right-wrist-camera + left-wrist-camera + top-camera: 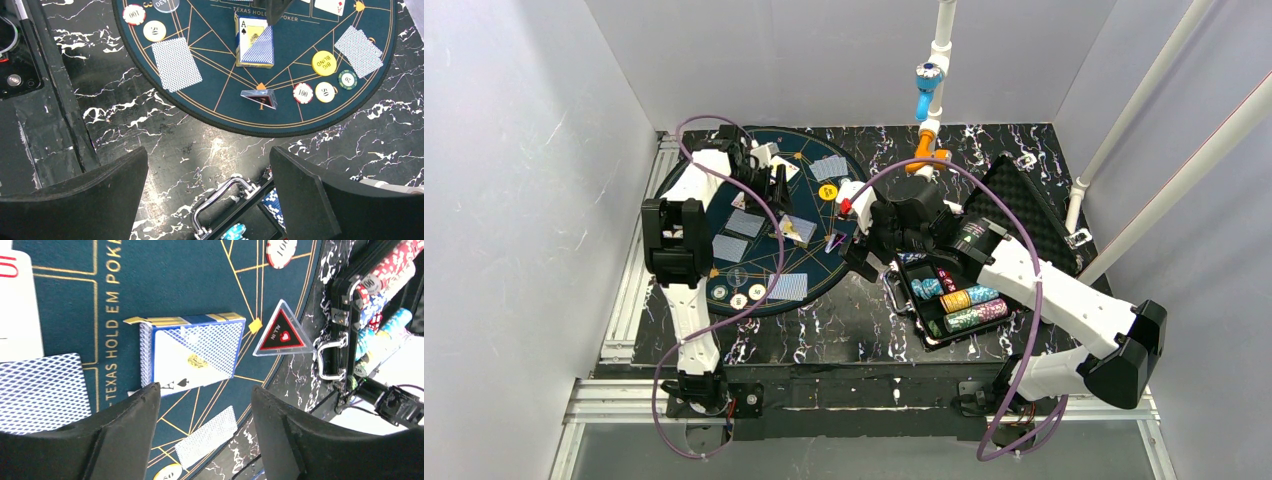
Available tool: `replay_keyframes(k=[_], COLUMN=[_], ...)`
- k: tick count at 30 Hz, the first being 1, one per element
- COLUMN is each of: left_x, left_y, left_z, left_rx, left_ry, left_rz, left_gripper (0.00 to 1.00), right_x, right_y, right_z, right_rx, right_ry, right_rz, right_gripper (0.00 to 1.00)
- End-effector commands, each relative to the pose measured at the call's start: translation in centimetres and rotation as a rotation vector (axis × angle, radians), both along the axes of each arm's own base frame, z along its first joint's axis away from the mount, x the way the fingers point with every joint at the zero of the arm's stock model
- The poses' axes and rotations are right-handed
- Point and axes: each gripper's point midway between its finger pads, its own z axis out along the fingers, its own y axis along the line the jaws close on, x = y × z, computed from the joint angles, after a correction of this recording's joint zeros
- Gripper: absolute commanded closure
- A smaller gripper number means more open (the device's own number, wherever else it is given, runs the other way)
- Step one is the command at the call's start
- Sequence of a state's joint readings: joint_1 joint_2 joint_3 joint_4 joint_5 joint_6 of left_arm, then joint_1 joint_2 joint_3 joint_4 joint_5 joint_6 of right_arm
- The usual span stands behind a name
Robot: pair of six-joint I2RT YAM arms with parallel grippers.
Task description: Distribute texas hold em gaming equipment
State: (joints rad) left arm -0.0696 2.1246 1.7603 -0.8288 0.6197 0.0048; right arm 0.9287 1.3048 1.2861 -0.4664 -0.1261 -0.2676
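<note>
The left hand hangs over a round dark-blue poker mat, its two black fingers standing apart with nothing between them. Just ahead of the fingertips a blue-patterned card box lies flat on the mat, an ace of spades showing on its face. Beside the box stands a clear triangular marker with a red heart.

The right hand hovers above the black marbled counter, between the mat's edge and a black case. Its fingers are spread wide and it holds nothing.

Face-down cards with blue patterned backs lie on the mat to either side of the box. Near one edge of the mat sit a yellow "Big Blind" disc, a red-edged chip, a pale yellow chip and a green-edged chip, close together.

The case lies open on the counter to the right of the mat, and rows of stacked chips in several colours lie inside it.
</note>
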Motion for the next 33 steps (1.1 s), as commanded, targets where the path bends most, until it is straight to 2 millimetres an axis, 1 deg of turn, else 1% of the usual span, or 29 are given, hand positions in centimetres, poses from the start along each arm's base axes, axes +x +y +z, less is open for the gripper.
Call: replay_keyframes(k=[1, 5, 7, 9, 13, 15, 17, 19, 21, 22, 33], left_x=[1.1, 1.1, 0.3, -1.0, -4.6, -5.8, -6.6, -6.8, -6.8, -6.7, -6.8], left_y=[1.3, 1.7, 1.0, 0.1, -2.0, -3.0, -3.9, -4.6, -5.1, -5.4, -8.3], left_z=[3.8, 6.3, 7.6, 8.0, 7.0, 6.3, 5.7, 5.1, 4.7, 4.4, 2.0], left_rx=[0.082, 0.101, 0.057, 0.023, 0.04, 0.063, 0.087, 0.118, 0.142, 0.152, 0.209], left_ry=[-0.115, -0.19, -0.224, -0.235, -0.227, -0.231, -0.237, -0.245, -0.256, -0.261, -0.274], left_rz=[-0.003, -0.02, -0.053, -0.084, -0.19, -0.237, -0.274, -0.304, -0.326, -0.334, -0.443], left_gripper=[0.34, 0.32, 0.32, 0.32, 0.32, 0.31, 0.31, 0.3, 0.21, 0.2, 0.2], right_x=[0.4, 0.5, 0.5, 0.5, 0.5, 0.5, 0.4, 0.4, 0.4, 0.4, 0.5], right_y=[0.6, 0.6, 0.5, 0.3, -0.1, -0.1, -0.2, -0.2, -0.2, -0.3, -0.8], right_z=[2.1, 2.5, 2.6, 2.8, 3.1, 3.1, 3.1, 3.2, 3.2, 3.3, 3.5], right_rx=[0.06, 0.067, 0.07, 0.073, 0.073, 0.073, 0.074, 0.076, 0.078, 0.079, 0.075], right_ry=[-0.034, -0.043, -0.047, -0.056, -0.07, -0.072, -0.071, -0.072, -0.073, -0.074, -0.074], right_rz=[0.005, 0.003, 0.0, -0.004, -0.012, -0.011, -0.009, -0.008, -0.009, -0.009, -0.017], right_gripper=[0.02, 0.02, 0.02, 0.02, 0.02, 0.02, 0.02, 0.02, 0.02, 0.02, 0.02])
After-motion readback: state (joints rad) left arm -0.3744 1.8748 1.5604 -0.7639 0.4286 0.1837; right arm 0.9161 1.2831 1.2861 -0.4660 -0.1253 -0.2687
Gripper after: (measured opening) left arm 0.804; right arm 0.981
